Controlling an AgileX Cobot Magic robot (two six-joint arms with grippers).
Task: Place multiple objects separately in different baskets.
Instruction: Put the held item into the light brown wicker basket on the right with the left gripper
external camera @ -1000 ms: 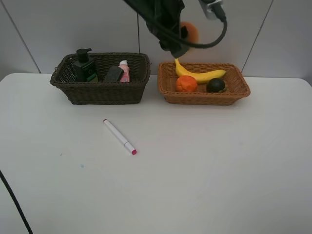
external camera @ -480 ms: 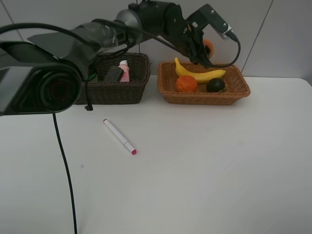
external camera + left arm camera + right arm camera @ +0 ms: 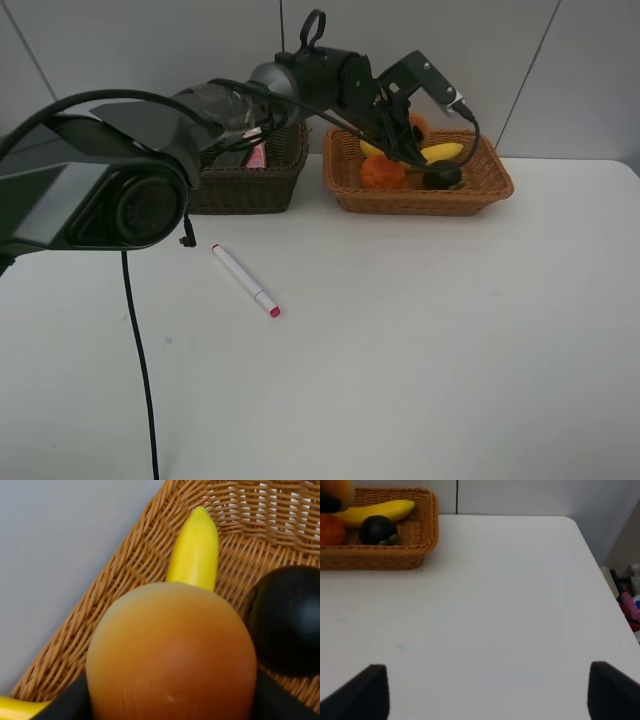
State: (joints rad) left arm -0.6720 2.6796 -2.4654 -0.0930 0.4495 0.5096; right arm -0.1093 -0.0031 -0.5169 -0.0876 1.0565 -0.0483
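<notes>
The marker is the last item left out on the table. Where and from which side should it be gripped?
Grip the white marker at mid-barrel, coming straight down from above. It lies flat and diagonal on the bare table, so the fingers should close across its narrow width.

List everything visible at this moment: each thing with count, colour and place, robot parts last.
light basket: 1, orange-tan wicker, back right of table
banana: 1, yellow, in light basket
tangerine: 1, orange, in light basket
round fruit: 1, dark green, in light basket
ball fruit: 1, red-orange, held above light basket
dark basket: 1, dark brown wicker, back left, mostly hidden by arm
pink bottle: 1, in dark basket
marker: 1, white, red tip, on table
table: 1, white
left gripper: 1, black, gripping ball fruit
right gripper: 1, black, open over bare table
</notes>
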